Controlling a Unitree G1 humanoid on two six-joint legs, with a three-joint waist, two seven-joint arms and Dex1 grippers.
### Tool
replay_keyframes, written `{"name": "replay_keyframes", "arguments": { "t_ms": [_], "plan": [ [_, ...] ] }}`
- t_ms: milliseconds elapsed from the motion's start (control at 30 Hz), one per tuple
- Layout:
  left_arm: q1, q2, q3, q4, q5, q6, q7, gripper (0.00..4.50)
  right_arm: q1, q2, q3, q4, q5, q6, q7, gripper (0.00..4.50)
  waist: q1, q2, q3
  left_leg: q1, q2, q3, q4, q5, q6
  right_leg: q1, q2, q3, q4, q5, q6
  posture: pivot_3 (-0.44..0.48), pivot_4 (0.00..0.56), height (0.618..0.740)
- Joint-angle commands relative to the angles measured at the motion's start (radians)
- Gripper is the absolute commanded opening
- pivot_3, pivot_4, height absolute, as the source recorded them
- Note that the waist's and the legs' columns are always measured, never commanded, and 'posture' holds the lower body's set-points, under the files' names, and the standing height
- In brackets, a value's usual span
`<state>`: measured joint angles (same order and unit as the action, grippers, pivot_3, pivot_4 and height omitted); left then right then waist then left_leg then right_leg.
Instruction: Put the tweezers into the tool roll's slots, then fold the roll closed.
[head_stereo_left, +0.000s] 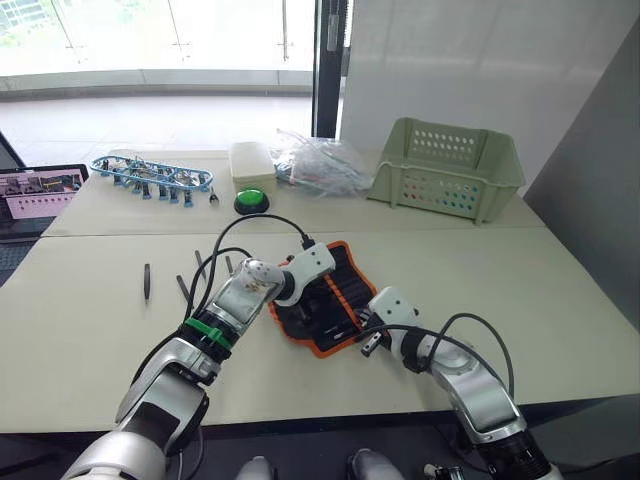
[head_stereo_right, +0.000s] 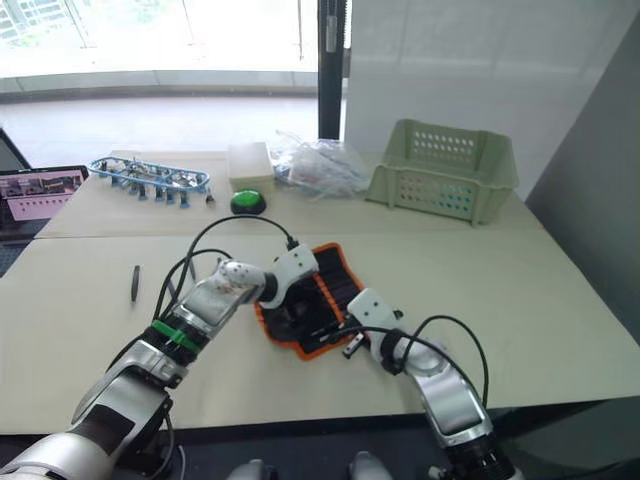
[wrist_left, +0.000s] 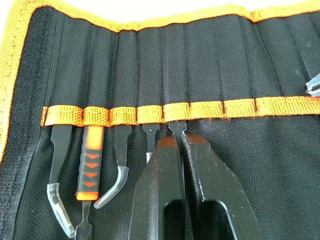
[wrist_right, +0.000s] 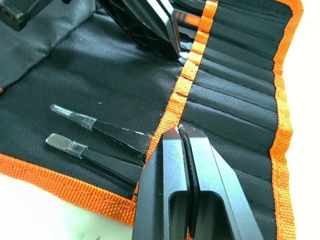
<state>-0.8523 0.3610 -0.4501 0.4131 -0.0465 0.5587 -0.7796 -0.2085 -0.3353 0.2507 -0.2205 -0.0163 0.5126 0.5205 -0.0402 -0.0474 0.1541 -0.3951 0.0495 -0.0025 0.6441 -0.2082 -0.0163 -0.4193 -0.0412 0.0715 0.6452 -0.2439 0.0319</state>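
The tool roll (head_stereo_left: 343, 283) lies open on the near table, black with orange edging. Its slots (wrist_left: 150, 112) run under an orange band and hold several tools. My left gripper (wrist_left: 177, 140) is over the roll's middle, shut on the stem of a tweezer (wrist_left: 175, 127) that sits in a slot. At the roll's near end, my right gripper (wrist_right: 178, 131) is shut on the orange slot band (wrist_right: 172, 107), beside two slotted tweezers (wrist_right: 107, 131) with clear tip caps. Loose tweezers (head_stereo_left: 146, 282) lie on the table left of the roll, with others (head_stereo_left: 182, 287) near my left arm.
On the far table stand a blue oval clip hanger, a white box (head_stereo_left: 252, 160), a green button (head_stereo_left: 252, 201), a heap of clear bags (head_stereo_left: 325, 165) and a pale green basket (head_stereo_left: 447, 168). A screen (head_stereo_left: 35, 195) sits at the far left.
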Motion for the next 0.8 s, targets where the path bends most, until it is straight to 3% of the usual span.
{"name": "replay_keyframes", "arguments": {
  "t_ms": [33, 233, 433, 667, 800],
  "plan": [
    [-0.006, -0.002, 0.056, -0.022, 0.004, -0.022, 0.001, 0.69, 0.057, 0.014, 0.097, 0.051, 0.008, 0.063, 0.04, 0.0, -0.003, 0.0, 0.0, 0.0, 0.0, 0.0, 0.0, 0.0, 0.0, 0.0, 0.0, 0.0, 0.0, 0.0, 0.0, 0.0, 0.15, 0.725],
    [0.053, 0.072, 0.16, -0.197, -0.044, 0.037, -0.044, 2.61, 0.054, 0.022, 0.091, 0.062, 0.007, 0.058, 0.04, 0.0, -0.016, 0.0, 0.0, 0.0, 0.001, 0.0, -0.001, 0.0, 0.0, -0.002, 0.001, 0.001, 0.001, 0.0, -0.001, 0.0, 0.15, 0.725],
    [0.288, 0.265, 0.442, -0.588, -0.226, 0.215, -0.084, 4.45, 0.046, 0.023, 0.076, 0.076, 0.005, 0.04, 0.036, 0.0, -0.03, 0.001, 0.0, 0.0, 0.002, 0.0, -0.003, 0.0, 0.0, -0.002, 0.001, 0.001, 0.001, -0.001, -0.002, 0.0, 0.15, 0.725],
    [0.737, 0.321, 0.808, -0.783, -0.237, 0.092, 0.012, 4.45, 0.045, 0.012, 0.048, 0.076, 0.024, 0.006, 0.05, 0.0, -0.029, -0.001, -0.001, 0.004, 0.002, 0.001, -0.003, -0.001, 0.0, 0.0, 0.0, 0.0, 0.001, -0.002, -0.002, 0.0, 0.15, 0.725],
    [0.984, 0.254, 1.025, -0.836, -0.259, 0.042, 0.085, 4.45, 0.041, 0.007, 0.028, 0.084, 0.044, -0.01, 0.058, 0.0, -0.024, -0.002, -0.002, 0.004, 0.003, 0.002, -0.004, -0.001, 0.0, -0.001, -0.002, -0.001, 0.001, -0.003, -0.004, 0.0, 0.15, 0.725]
  ]
}}
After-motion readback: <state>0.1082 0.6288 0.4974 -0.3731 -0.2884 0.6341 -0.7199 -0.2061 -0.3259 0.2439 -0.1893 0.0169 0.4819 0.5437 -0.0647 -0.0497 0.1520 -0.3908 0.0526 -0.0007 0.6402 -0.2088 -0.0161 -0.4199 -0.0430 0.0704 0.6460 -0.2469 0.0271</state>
